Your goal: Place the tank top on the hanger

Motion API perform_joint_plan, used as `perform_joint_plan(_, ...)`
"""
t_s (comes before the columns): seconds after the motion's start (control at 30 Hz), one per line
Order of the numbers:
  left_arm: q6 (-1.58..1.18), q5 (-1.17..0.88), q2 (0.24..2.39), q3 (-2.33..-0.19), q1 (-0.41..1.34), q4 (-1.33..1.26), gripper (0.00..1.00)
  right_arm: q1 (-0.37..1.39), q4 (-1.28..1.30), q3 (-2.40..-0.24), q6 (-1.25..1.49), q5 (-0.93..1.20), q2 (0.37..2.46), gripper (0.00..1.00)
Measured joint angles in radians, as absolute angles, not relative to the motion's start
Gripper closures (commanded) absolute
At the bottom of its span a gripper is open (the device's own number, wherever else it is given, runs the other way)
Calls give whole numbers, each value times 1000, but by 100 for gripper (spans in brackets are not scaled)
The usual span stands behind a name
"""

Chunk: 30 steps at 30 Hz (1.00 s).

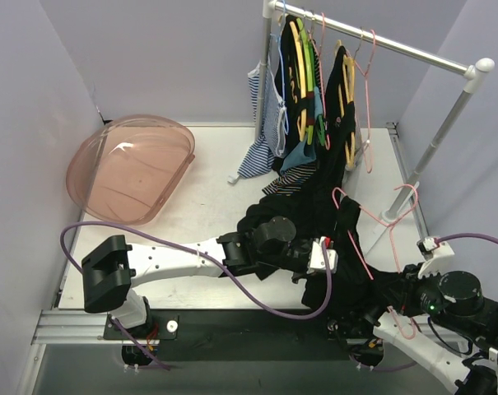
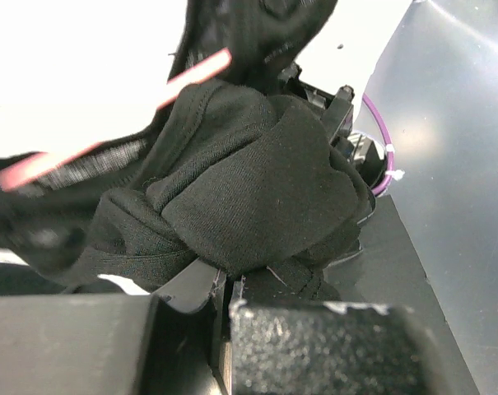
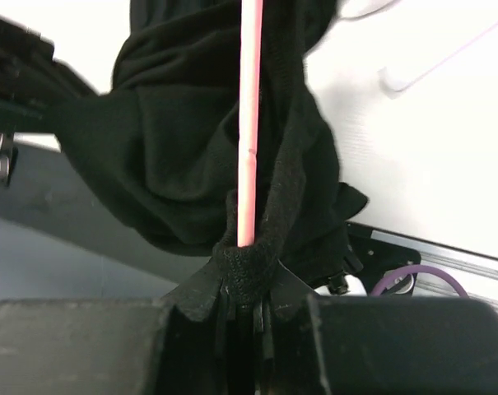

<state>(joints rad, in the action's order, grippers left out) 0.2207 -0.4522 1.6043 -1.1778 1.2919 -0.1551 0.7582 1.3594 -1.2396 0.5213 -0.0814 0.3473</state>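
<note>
- We're seeing the left fingers pinched narrow, clamping a bunched fold of the tank top. Fabric is covering the tips.
- The right fingers are pinched narrow too, gripping a rolled edge of the tank top.
- The hanger is running straight into that wad. We can't tell whether the fingers are biting the wire itself.
- The tank top is sitting bunched between the two wrists at the near right of the desk, looping around the hanger wire at the right fingers.
- From above it's blending into the dark clothes trailing down from the rail, and we can't tell where one ends.
- The hanger's hook and parts of both shoulders are showing pink above the fabric. A length of its bar is lying over the fabric, and one end is sticking out below the right gripper.
- The left wrist view is blurring the hanger, and both wrist views are cropping the garment.
</note>
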Motion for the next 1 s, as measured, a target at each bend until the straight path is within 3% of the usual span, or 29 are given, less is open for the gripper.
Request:
perform_joint_plan(0.33,213,-481,1657,-1191,1230,-186,100,726,1367,-1373,582,-286,306,100)
perform_joint_plan(0.6,144,-415,1849,-1365,1149,-213,100,785,1374,-1453,493,-513,498,100)
perform_joint_plan(0.63,132,-391,1882,-1409,1142,-215,95,823,1373,-1480,484,-566,547,100)
perform_joint_plan(0.67,125,-375,1904,-1438,1137,-214,76,852,1365,-1497,477,-600,578,100)
perform_joint_plan(0.73,101,-335,1956,-1514,1127,-213,51,938,1346,-1539,460,-699,648,100)
perform_joint_plan(0.77,93,-321,1982,-1551,1124,-212,42,984,1335,-1560,450,-748,676,100)
perform_joint_plan(0.8,93,-313,2000,-1578,1122,-212,25,1031,1326,-1583,442,-796,701,100)
perform_joint_plan(0.9,75,-284,2033,-1631,1122,-208,4,1165,1304,-1671,419,-937,754,100)
perform_joint_plan(1.0,64,-260,2023,-1608,1123,-226,3,1323,1291,-1757,406,-1089,765,100)
